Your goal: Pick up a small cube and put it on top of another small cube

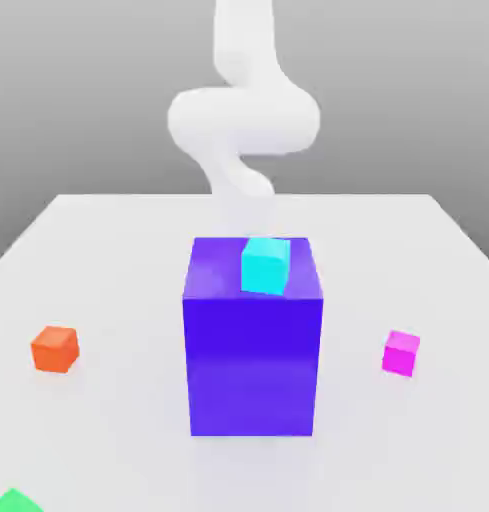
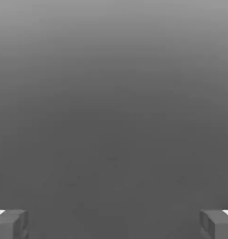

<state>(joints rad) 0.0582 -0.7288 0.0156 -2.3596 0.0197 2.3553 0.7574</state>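
Note:
The small magenta-pink cube (image 1: 401, 353) rests on the white table (image 1: 108, 260) toward the exterior view's right, in front of the arm. A cyan cube (image 1: 265, 265) sits on top of the big blue-violet block (image 1: 253, 340) in the table's middle. An orange cube (image 1: 55, 349) lies toward the exterior view's left. The white arm (image 1: 243, 120) curls above and behind the block. In the hand view my gripper (image 2: 114, 224) is open, its two grey fingertips (image 2: 10, 224) far apart with nothing between them, facing plain grey background.
A green thing (image 1: 16, 502) pokes in at the near corner on the exterior view's left. The big block stands tall between the orange cube and the magenta-pink cube.

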